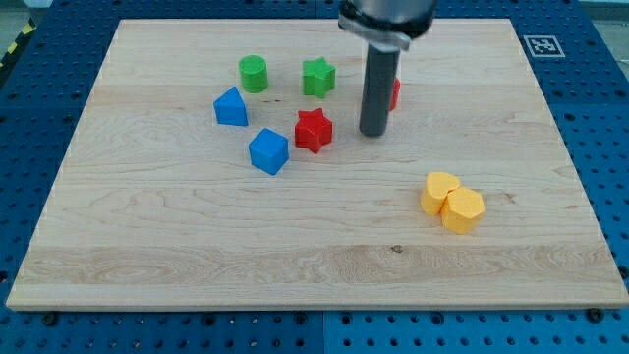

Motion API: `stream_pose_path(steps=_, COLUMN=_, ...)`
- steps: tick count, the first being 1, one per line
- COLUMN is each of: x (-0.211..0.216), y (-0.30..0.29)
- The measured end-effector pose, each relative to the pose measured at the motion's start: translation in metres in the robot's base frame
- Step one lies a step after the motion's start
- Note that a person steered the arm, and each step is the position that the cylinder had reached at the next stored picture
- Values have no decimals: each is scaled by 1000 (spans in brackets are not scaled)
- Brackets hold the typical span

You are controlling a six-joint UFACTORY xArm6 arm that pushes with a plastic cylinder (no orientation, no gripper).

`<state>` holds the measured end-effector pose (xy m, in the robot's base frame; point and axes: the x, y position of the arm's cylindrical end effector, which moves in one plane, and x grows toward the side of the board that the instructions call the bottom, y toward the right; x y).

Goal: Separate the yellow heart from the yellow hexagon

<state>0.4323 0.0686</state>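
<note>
Eight small coloured blocks on a pale wooden board [197,226]; one camera view only, looking down the board from its bottom edge.

Task pair: yellow heart-shaped block [438,191] and yellow hexagonal block [463,209] sit touching, toward the board's bottom-right corner, heart on the view's left and slightly higher, hexagon lower right. No gap visible between them, so separation is not yet done.

My tip [372,133] is down on the board right of centre, in the top half, well apart from the yellow pair. No jaws or hand on this rod, so nothing is grasped or clenched; it touches no block that I can confirm. A red block [395,93], shape unclear, is partly hidden behind the rod. Judgement: the tip stands above-left of the pair, a fair approach for driving down between them or catching the heart's side.

Other blocks cluster toward the top-left half: green cylinder block [253,74], green star block [317,77], blue block with a peaked top [231,106], blue cube-like block [268,150], red star block [314,130] just left of the tip. All well apart from the yellow pair, so not in the way.

Surface: light wood grain, flat. Around it, a blue perforated table [600,118]. A black-and-white marker tag [543,45] sits at the board's top-right corner. Yellow-black hazard striping [15,47] shows at the view's far top left.
</note>
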Motion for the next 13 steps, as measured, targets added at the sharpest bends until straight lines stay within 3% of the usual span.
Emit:
stream_pose_path(steps=2, x=20, y=73)
stream_pose_path(steps=4, x=89, y=155)
stream_pose_path(steps=6, x=150, y=117)
stream_pose_path(steps=10, x=116, y=98)
stream_pose_path(steps=12, x=145, y=49)
stream_pose_path(steps=13, x=126, y=49)
